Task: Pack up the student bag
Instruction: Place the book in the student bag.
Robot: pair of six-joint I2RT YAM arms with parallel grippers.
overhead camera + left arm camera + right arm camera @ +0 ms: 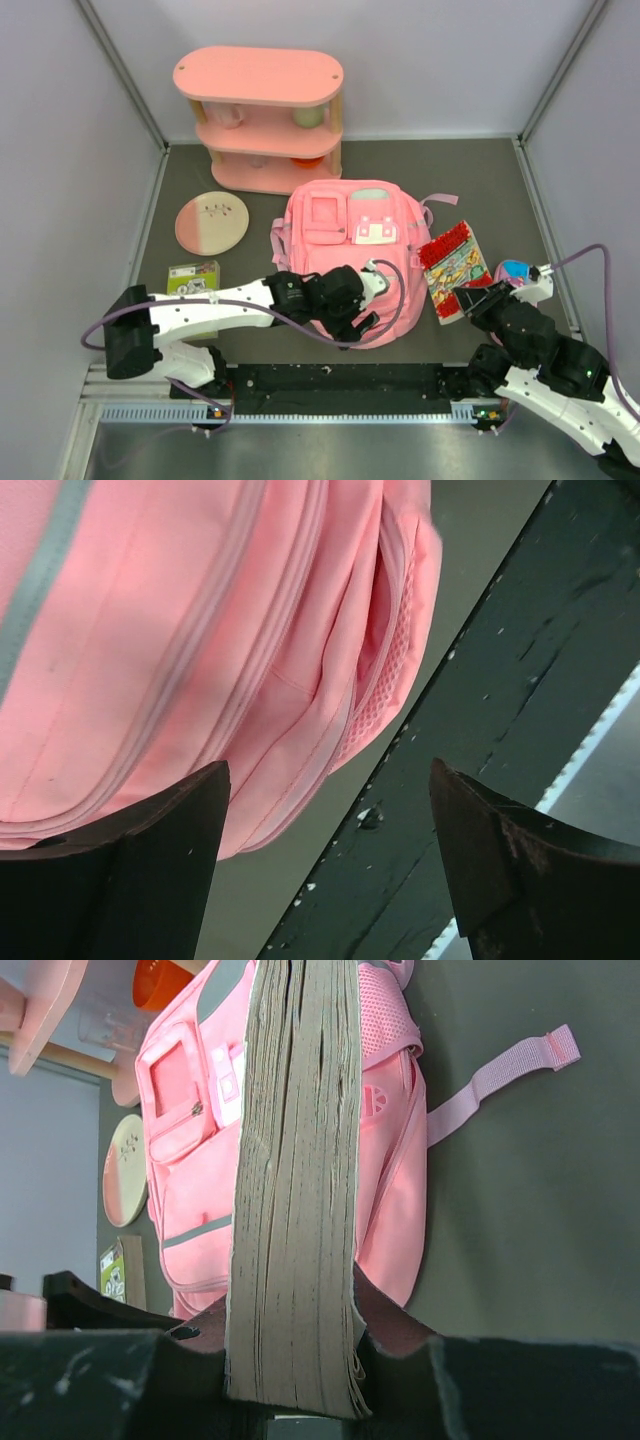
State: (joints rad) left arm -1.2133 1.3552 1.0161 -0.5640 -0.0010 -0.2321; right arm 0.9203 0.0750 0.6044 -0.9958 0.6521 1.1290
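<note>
Right gripper [292, 1332] is clamped tight on a thick book [295, 1160], page edge sticking up between its fingers. The student bag [190, 1170] lies flat just beyond it. Left gripper [328, 780] is spread wide, holding nothing, with the bag's zipped edge right ahead of it.

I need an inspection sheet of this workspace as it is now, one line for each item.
Surface: dark grey table, black rail at the near edge.
Job's things: student bag lies flat, front up; book beside it.
Clutter: pink shelf with cups; plate; green book; small blue-pink item, unclear.
End effectors: left end effector open at the bag's near edge; right end effector shut on the book.
Cables: left purple cable loops across the bag; right purple cable arcs above the table.
Surroundings: pale walls; nothing else seen.
</note>
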